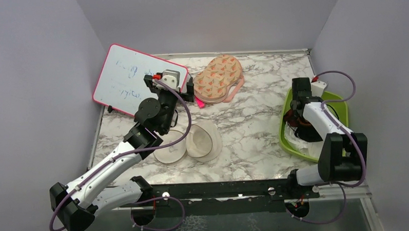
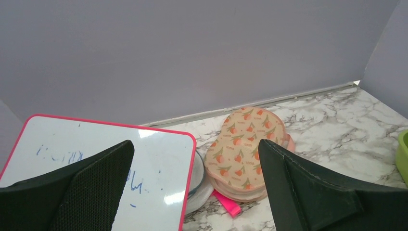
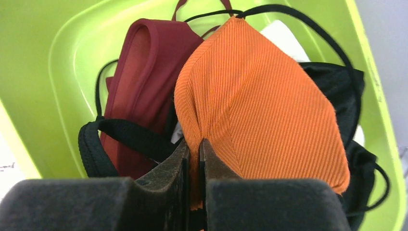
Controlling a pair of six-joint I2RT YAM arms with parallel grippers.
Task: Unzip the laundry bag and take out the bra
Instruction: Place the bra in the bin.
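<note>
While the right end effector (image 3: 195, 147) pinches the bra (image 3: 269, 110) by a thin fold, right over the green bin (image 3: 57, 48), the left end effector (image 2: 195, 159) hangs spread wide, the laundry bag (image 1: 203, 141) open on the table. That narrow bite could slip!

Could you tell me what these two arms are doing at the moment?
The white laundry bag lies unzipped on the marble table, its two halves spread apart. The right gripper is closed on the orange bra at the green bin, where a dark red cloth and some black straps also lie. The left gripper is open and holds nothing, raised near the whiteboard and the peach case.
</note>
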